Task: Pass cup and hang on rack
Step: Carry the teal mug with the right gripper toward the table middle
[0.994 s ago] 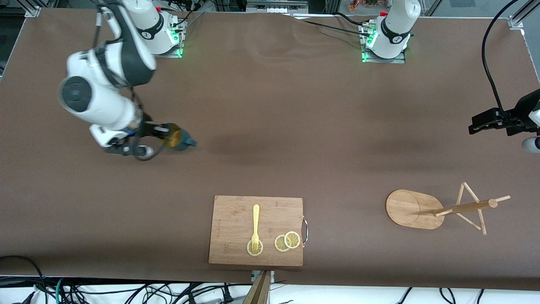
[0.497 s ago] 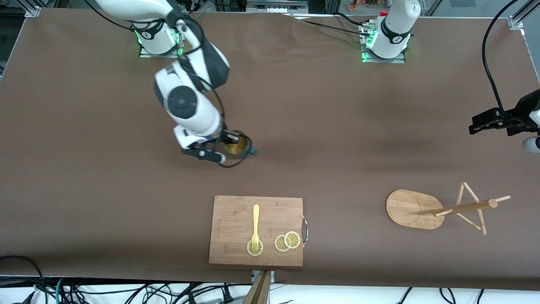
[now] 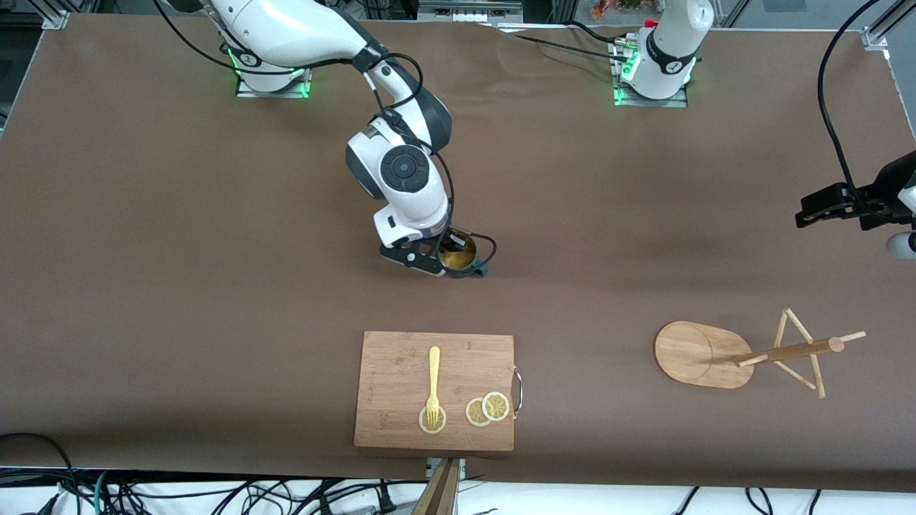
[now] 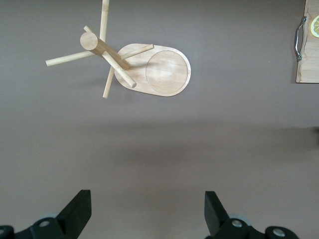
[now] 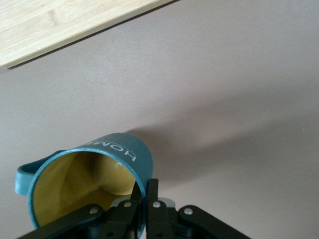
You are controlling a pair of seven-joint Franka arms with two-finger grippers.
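The teal cup [image 3: 461,259] with its yellow inside is held over the middle of the table by my right gripper [image 3: 445,256]. In the right wrist view, the right gripper [image 5: 144,200] is shut on the cup's [image 5: 89,184] wall, one finger inside and one outside, with the handle on the side away from the fingers. The bamboo rack [image 3: 715,354] stands toward the left arm's end of the table. My left gripper [image 3: 834,206] waits in the air near that end; in its wrist view it [image 4: 147,214] is open and empty, with the rack [image 4: 149,69] below.
A bamboo cutting board [image 3: 401,365] with a yellow fork [image 3: 434,383] and lemon slices [image 3: 487,408] lies near the front edge, nearer to the front camera than the cup. Its edge shows in the right wrist view [image 5: 60,25].
My right arm has swung from its own end of the table to the middle, carrying the cup. The left arm has not moved.
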